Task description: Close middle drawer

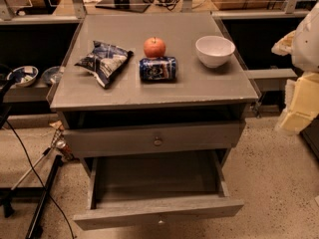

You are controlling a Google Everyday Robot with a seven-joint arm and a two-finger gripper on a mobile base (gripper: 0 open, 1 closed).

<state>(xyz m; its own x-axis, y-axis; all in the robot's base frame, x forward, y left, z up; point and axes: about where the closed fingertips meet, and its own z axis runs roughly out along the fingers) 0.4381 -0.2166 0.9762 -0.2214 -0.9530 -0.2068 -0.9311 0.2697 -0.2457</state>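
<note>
A grey wooden cabinet (149, 91) fills the middle of the camera view, standing on a speckled floor (269, 163). The middle drawer (124, 214) is pulled far out toward the camera, its deep box open to view and its low flat front near the bottom edge of the picture. Above it, the taller-fronted top drawer (114, 141) stands slightly out from the cabinet face, a dark gap showing between it and the cabinet top. The gripper (300, 101) hangs at the right edge of the view, a pale white and cream shape beside the cabinet's right side, well apart from both drawers; it is fully open. On the cabinet top a blue and white chip bag (104, 61) lies to the left, and a white bowl (215, 50) stands upright to the right. Between them a blue can (158, 68) lies on its side, with a red apple (154, 47) just behind it. A round metal knob (158, 141) sits in the centre of the top drawer's front, and a smaller knob (160, 222) shows on the middle drawer's front.
</note>
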